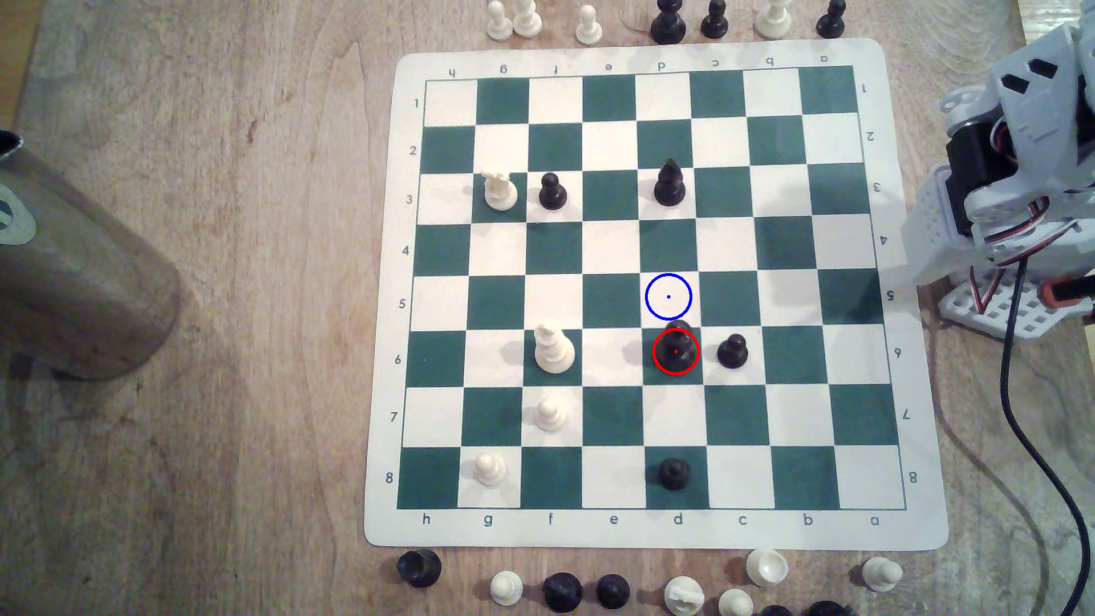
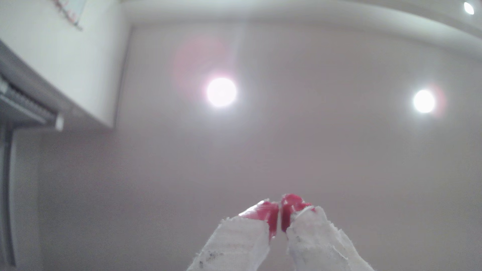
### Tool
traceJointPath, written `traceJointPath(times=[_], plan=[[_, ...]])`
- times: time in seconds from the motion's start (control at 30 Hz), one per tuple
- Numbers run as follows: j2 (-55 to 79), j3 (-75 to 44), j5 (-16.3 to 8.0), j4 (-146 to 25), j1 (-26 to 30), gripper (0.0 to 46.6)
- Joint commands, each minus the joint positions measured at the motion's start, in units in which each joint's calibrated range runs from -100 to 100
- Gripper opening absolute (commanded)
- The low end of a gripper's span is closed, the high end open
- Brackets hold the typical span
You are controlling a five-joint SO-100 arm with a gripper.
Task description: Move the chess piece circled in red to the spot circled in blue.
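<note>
Now the chess piece (image 1: 676, 349) stands just beside the spot (image 1: 668, 297).

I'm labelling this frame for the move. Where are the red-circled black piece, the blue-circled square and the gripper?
red-circled black piece (image 1: 676, 349): exterior view, on its body inside the red ring.
blue-circled square (image 1: 668, 297): exterior view, on its cream centre.
gripper (image 2: 280, 215): wrist view, between the red-tipped fingertips.

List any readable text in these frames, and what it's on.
"h g f e d c b a": board mat, near margin; repeated upside down on the far margin.
"1" to "8": mat's left margin in the exterior view; repeated upside down on the right margin.
Wrist view: no text.
</note>
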State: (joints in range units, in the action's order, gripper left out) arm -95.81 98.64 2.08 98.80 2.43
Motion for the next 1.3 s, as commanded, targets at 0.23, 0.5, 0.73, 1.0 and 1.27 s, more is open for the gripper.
traceJointPath(times=[0.23,0.5,0.73,1.0,1.27], plan=[[0.1,-8.1,-0.4,-45.1,6.4,0.2],[0.1,-25.0,-0.6,-90.2,5.5,0.2],[0.1,-34.1,-1.6,-120.8,2.7,0.2],[0.1,-34.0,-1.6,-136.1,-0.2,0.2],[8.5,-39.9,-1.0,-155.7,2.6,1.4]])
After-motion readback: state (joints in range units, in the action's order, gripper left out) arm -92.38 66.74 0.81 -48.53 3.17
